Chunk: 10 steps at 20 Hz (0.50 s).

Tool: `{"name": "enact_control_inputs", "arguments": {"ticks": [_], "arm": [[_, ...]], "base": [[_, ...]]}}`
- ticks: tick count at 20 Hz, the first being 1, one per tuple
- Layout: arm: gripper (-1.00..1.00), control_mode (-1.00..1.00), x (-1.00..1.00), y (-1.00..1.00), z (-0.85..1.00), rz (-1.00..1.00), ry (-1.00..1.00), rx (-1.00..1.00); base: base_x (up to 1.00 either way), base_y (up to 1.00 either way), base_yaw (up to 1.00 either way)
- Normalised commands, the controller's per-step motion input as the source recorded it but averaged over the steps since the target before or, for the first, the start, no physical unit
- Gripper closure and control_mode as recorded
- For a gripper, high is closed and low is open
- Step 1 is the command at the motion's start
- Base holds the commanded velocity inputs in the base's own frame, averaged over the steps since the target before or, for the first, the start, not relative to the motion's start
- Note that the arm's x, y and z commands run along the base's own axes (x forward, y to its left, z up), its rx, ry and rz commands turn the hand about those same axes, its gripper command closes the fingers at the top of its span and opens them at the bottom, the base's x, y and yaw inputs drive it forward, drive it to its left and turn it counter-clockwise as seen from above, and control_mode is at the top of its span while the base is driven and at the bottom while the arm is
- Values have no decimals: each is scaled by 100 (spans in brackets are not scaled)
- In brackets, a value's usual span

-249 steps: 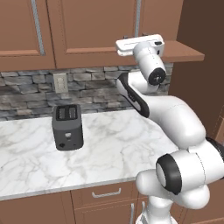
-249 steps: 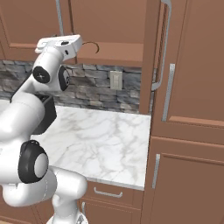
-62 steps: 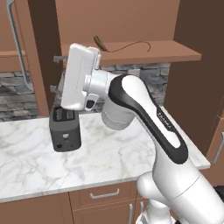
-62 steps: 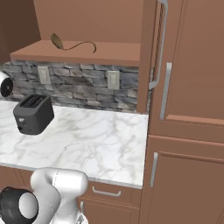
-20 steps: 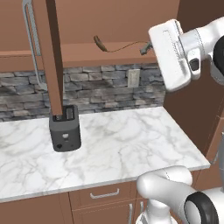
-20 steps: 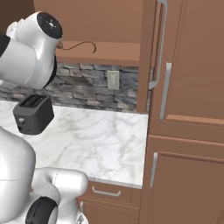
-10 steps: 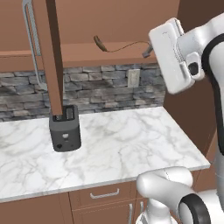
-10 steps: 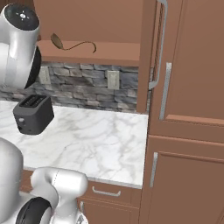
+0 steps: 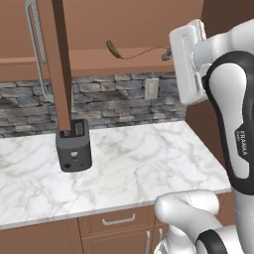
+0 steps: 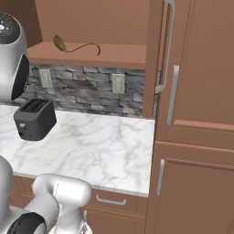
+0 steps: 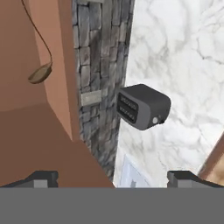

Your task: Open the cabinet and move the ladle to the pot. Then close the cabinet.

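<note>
From the left base view, the cabinet [image 9: 58,64] stands open at upper left, exposing the ladle [image 9: 115,49] on its shelf, top centre. The right base view puts it upper left, above the toaster [image 10: 34,118]. In the hand view, the gripper [image 11: 113,178] gapes empty, ladle at upper left, presumably lining up a reach.

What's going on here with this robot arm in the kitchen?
The brown wooden wall cabinet stands open, and the ladle with a thin brown stem lies on its bottom shelf. The white arm's gripper is open and empty, looking toward the ladle from off to the side. A dark grey toaster sits on the marble counter.
</note>
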Motion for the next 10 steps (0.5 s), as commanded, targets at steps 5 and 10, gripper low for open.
{"name": "enact_control_inputs", "arguments": {"ticks": [5,10], "arm": [[-100,-100,18,-7,-5,0,-1,-18],[-100,-100,16,-28,-3,0,0,-18]], "base": [[0,0,0],[0,0,0]]}}
